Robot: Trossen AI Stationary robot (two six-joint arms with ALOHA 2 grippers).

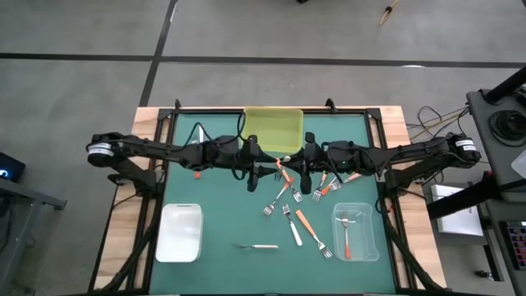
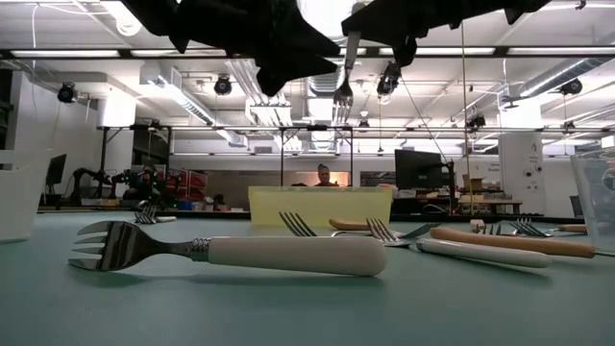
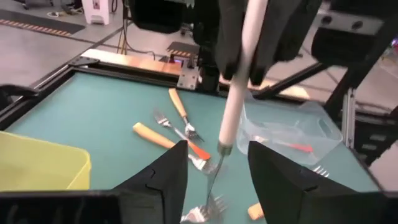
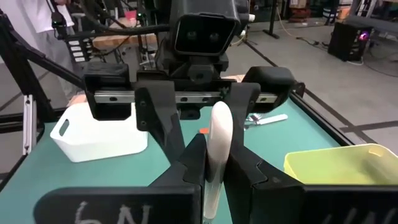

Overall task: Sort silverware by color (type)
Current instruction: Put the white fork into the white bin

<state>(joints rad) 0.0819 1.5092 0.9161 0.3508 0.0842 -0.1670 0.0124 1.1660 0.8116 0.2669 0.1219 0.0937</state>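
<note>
Above the middle of the surface (image 1: 214, 214), a white-handled fork (image 3: 239, 81) is clamped in the shut right hand (image 4: 214, 165), hanging tines down between the parted fingers of the empty left hand (image 3: 214, 168). For a clean handover, the left fingers should be closed on the fork before the right is loosened.

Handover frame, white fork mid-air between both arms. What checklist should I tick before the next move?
1. Right hand shut on the white-handled metal fork: ok.
2. Left hand open, one finger on each side of the fork: ok.
3. Left fingers touching the fork: not ok, a gap shows.
4. Fork hanging tines down, above the green table: ok.
5. Left fingers level with handle rather than tines: cannot tell.
</note>
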